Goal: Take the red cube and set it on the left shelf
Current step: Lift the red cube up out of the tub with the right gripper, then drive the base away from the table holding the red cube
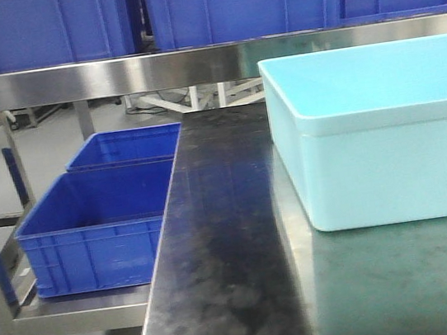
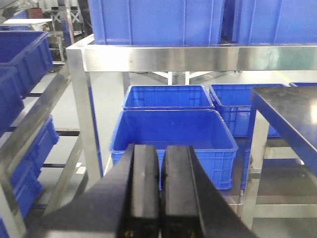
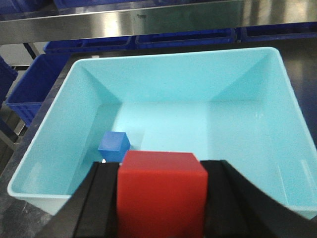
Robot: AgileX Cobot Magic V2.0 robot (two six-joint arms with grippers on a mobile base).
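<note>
Even, diffuse light from above; scene moderately bright. Soft glare streaks on steel rail (image 1: 192,63) and dark tabletop (image 1: 217,243). Front view grainy, slightly soft. Close to lens, red cube (image 3: 161,193) mildly blurred; faint shadow beside blue cube (image 3: 114,147).

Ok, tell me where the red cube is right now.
In the right wrist view, the red cube is clamped in the right gripper, low centre, over the light blue bin, with a blue cube just beyond.
</note>
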